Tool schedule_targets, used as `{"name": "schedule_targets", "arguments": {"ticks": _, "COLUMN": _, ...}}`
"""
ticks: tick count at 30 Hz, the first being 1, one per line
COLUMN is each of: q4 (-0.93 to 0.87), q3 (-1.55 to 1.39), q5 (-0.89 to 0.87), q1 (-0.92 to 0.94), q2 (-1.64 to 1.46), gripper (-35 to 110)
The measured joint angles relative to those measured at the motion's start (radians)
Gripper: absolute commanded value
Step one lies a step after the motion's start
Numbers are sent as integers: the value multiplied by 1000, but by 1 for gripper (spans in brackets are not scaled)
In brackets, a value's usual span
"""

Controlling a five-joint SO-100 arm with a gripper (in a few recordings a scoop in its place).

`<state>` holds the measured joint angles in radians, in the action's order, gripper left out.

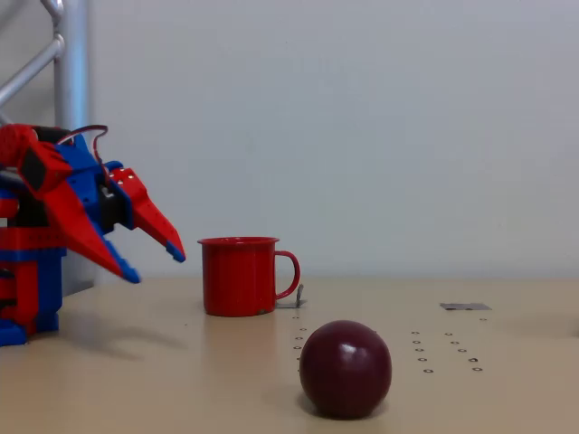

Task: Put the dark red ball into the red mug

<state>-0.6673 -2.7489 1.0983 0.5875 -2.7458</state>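
While the red-and-blue robot arm (45, 235) sits folded at the left edge of the frame in the fixed view, we see its claw (154, 259) pointing down and to the right, held above the pale beige desk (136, 380) and holding nothing. Its 2 red fingers, each tipped in blue, stand apart: the upper one (154, 221) ends just left of the mug's rim, the lower one (95, 240) ends further down and to the left, with open air between the tips.

We find the bright red cylindrical enamel-style mug (237, 276) standing upright on the desk a little left of the frame's centre, its thin loop handle turned to the right and its mouth open at the top. The claw's tips are near the mug but not touching it.

We find the smooth, glossy dark red ball (345, 368) resting on the desk in the lower middle of the frame, closer to the camera than the mug, well apart from the claw and clear of the mug.

Small dark ring marks (443, 353) dot the desk to the right of the ball. A plain light grey wall (380, 117) fills the background, and a metal pole (71, 63) rises in the upper left corner.
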Motion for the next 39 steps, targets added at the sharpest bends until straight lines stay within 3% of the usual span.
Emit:
{"name": "schedule_targets", "arguments": {"ticks": 10, "q4": 37, "q3": 210, "q5": 2, "q1": 18, "q2": 273, "gripper": 32}}
{"name": "schedule_targets", "arguments": {"ticks": 16, "q4": 40, "q3": 431, "q5": 34, "q1": 32, "q2": 621, "gripper": 39}}
{"name": "schedule_targets", "arguments": {"ticks": 28, "q4": 442, "q3": 595, "q5": 183, "q1": 12, "q2": 1040, "gripper": 35}}
{"name": "schedule_targets", "arguments": {"ticks": 39, "q4": 546, "q3": 756, "q5": 193, "q1": -12, "q2": 1218, "gripper": 36}}
